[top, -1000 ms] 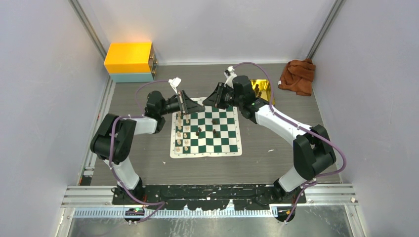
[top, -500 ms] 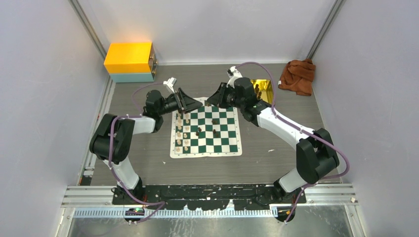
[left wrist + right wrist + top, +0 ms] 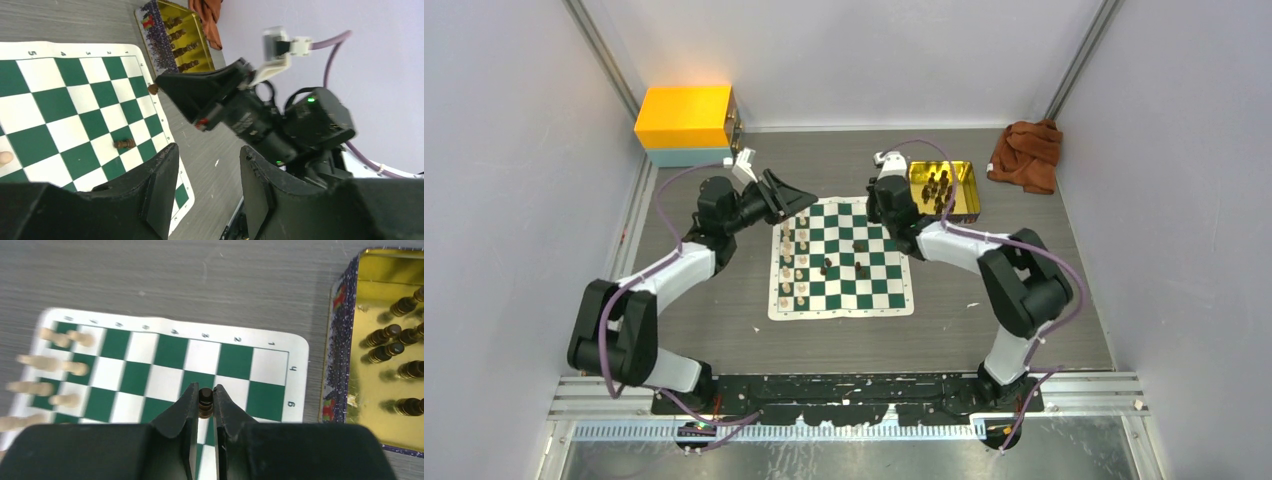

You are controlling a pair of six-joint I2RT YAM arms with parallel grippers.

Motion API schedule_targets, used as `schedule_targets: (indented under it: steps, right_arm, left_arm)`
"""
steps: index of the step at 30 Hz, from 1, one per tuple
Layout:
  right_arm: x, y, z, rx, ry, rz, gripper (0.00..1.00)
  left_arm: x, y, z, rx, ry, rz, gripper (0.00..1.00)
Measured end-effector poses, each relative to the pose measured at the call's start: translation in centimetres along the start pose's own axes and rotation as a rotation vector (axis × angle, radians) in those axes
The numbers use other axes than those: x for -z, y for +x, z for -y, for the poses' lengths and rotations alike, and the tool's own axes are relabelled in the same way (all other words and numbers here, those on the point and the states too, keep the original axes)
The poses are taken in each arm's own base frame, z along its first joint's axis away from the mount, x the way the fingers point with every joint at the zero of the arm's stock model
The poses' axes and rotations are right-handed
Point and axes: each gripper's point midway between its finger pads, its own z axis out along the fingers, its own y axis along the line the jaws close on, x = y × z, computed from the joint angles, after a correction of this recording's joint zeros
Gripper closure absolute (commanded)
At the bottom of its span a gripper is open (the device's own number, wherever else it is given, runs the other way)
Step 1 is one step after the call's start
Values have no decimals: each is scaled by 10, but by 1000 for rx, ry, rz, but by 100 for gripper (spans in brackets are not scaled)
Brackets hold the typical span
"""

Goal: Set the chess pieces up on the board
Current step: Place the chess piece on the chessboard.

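Pinching a dark piece point(image 3: 205, 402) btwn its fingertips, the right end effector point(image 3: 205, 396) hangs over the far-right part of the board point(image 3: 170, 360). Its jaws are pressed onto that piece w/ nothing else in them. Directly under it are green/white checks, close to the numbered cream border.

Off to its right, the gold tray point(image 3: 331, 340) sits on the counter point(image 3: 150, 275), near the board edge but not touching. The tray holds more dark pcs point(image 3: 387, 335). Off to its left, cream pcs point(image 3: 55, 365) stand on the board in two files, blurred in the wrist view.

The left end effector point(image 3: 207, 152) has its fingers spread, w/ the gap empty and nothing held. In the top view it's raised over the board's far-left corner and tilted down toward the checks. Just below and nearer than its tips run the cream files. Ahead of it, across the board's far edge, is the right arm's wrist. Mid-board dark pcs point(image 3: 861, 270), three of them, stand btwn the two end effectors and nearer the arm bases.

Past the tray, well to the right of the right end effector, a rust-orange cloth point(image 3: 1024, 150) lies crumpled on the counter. Behind the left end effector, in the far-left corner, sits a yellow box point(image 3: 686, 120).
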Motion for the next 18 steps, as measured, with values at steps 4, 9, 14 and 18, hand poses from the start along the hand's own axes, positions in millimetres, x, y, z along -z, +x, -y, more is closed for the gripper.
schedule_targets:
  steps: [4,9,14,18]
  right_arm:
    - [-21,32,12,133,96,-22,99]
    - [-32,40,21,244,173,10,99]
    - [-40,28,23,288,206,84,99]
    - [-48,23,25,305,226,125,99]
  left_arm:
    - [11,-4,6,-34,-40,26,50]
    - [15,0,-5,-36,-96,16,51]
    - [16,4,-11,-28,-118,5,51]
    - [16,6,-13,-29,-123,1,51]
